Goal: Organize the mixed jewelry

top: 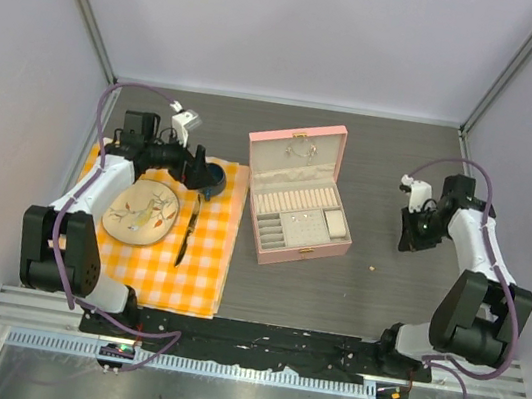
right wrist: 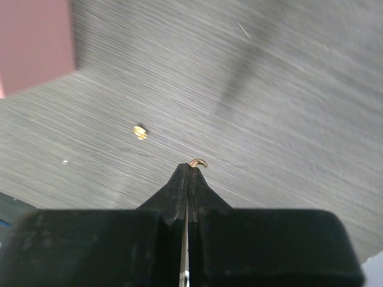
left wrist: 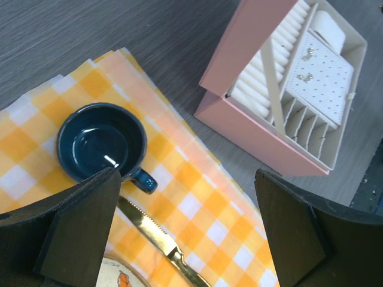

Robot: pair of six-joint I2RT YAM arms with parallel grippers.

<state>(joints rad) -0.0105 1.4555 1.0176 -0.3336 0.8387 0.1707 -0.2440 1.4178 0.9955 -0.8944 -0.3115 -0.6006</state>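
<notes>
A dark grey wood-grain bench [top: 376,146] sits inside pale walls, with an open pink jewellery box [top: 296,199] at mid-bench. Toward the right edge, the right gripper [right wrist: 190,170] has its fingers pressed together, nipping a tiny curved gold-coloured piece [right wrist: 198,162] at the very tips. A second small gold speck [right wrist: 140,132] lies loose between the box and the right edge. Both pieces look feather-light, stiff and slippery, so a fine tip pinch across the metal seems best. The left gripper [left wrist: 187,176] is spread wide above a dark blue glazed cup [left wrist: 102,140] just left of the box.
</notes>
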